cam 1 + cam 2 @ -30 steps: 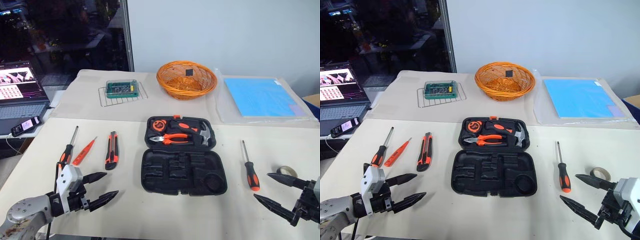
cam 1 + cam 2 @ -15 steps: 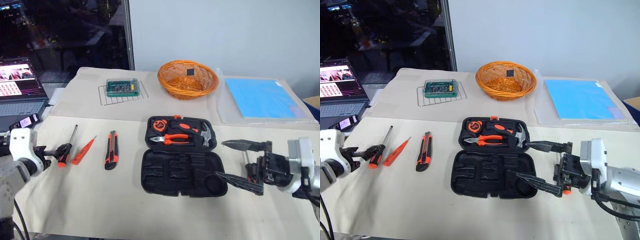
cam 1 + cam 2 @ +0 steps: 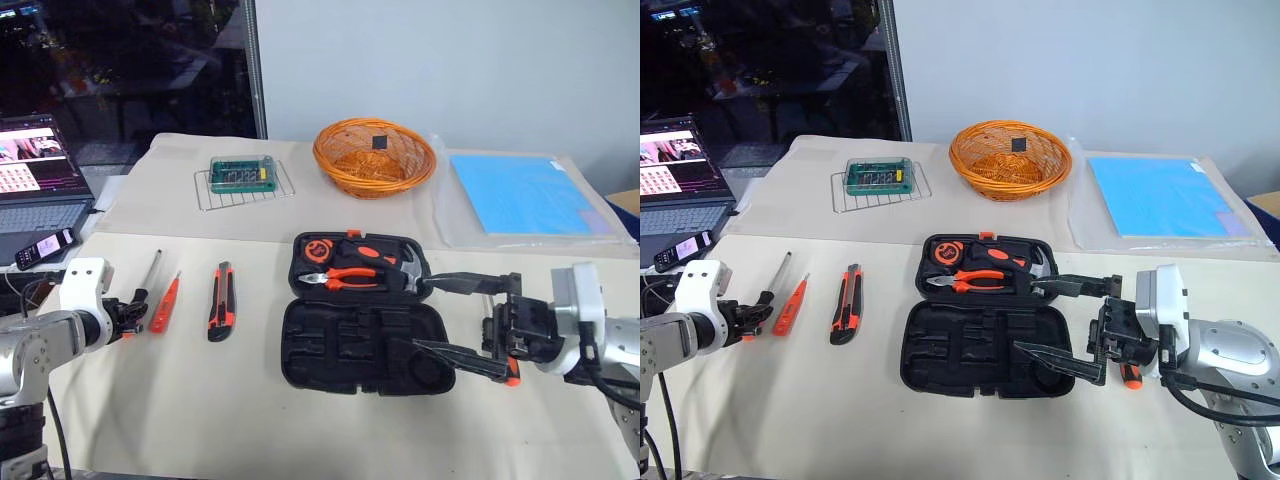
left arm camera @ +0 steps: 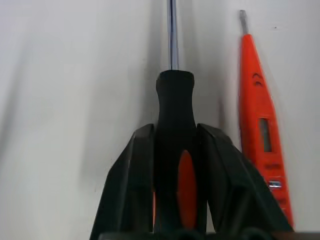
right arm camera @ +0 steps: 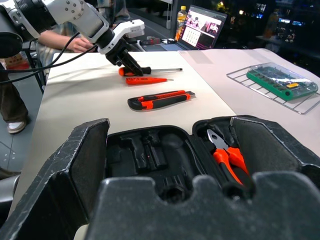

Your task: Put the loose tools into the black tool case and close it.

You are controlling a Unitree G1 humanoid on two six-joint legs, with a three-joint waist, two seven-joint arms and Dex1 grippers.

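The black tool case (image 3: 362, 345) lies open at the table's middle, with pliers, a hammer and a tape measure in its far half. My left gripper (image 3: 128, 304) is shut on the handle of a black-and-orange screwdriver (image 4: 175, 100) at the table's left. Beside it lie a thin orange screwdriver (image 3: 163, 303) and the utility knife (image 3: 221, 301). My right gripper (image 3: 412, 313) hangs open over the case's right side, pointing left. Behind its hand, another black-and-orange screwdriver (image 3: 1128, 375) shows in part.
An orange wicker basket (image 3: 373, 157) stands at the back, with a green box on a wire rack (image 3: 243, 175) to its left and a blue sheet (image 3: 525, 195) to its right. A laptop (image 3: 35, 180) and phone (image 3: 40, 247) sit far left. A person's hand (image 5: 75, 44) rests beyond the table.
My left gripper reached out to the far-left screwdriver and shut on its handle. My right gripper swung leftward and up until it hung over the case, staying open.
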